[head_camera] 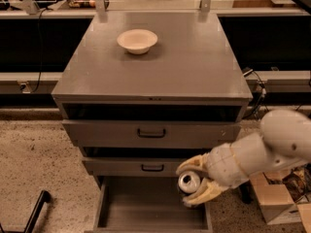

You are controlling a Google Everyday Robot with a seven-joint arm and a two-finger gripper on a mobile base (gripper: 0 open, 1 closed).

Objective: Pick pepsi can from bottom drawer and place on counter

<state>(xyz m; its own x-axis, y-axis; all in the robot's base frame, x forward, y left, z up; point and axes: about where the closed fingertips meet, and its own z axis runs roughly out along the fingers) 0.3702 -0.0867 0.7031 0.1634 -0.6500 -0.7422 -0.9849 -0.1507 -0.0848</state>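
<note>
Looking from the biggest thing down, the counter (pixel 194 67) lies well above and beyond the gripper (pixel 185 185), a broad grey top with most of its surface free on the side nearest me. The bottom drawer (pixel 146 210) stands pulled open, just below the gripper and running off to its left. The white arm (pixel 265 152) reaches in from the right, and a cardboard box (pixel 274 203) sits on the floor under it. A pale bowl (pixel 137 40) rests far up and left of the gripper, toward the counter's back.

The gripper has its two tan fingers (pixel 194 162) closed around the pepsi can (pixel 190 181), one above and one below, with the silver top facing me. So the can hangs in the grasp over the drawer's right end, in front of the middle drawer (pixel 121 166). I cannot tell whether it is clear of the drawer floor.

My worry is not the way up. The gripper is in front of both upper drawers, with open space above it, so I judge a straight lift would pass in front of them. I needn't back out toward myself first. The can also looks tilted in the hold, so a quick swing might let it slip. Setting down near the bowl would risk a nudge.
</note>
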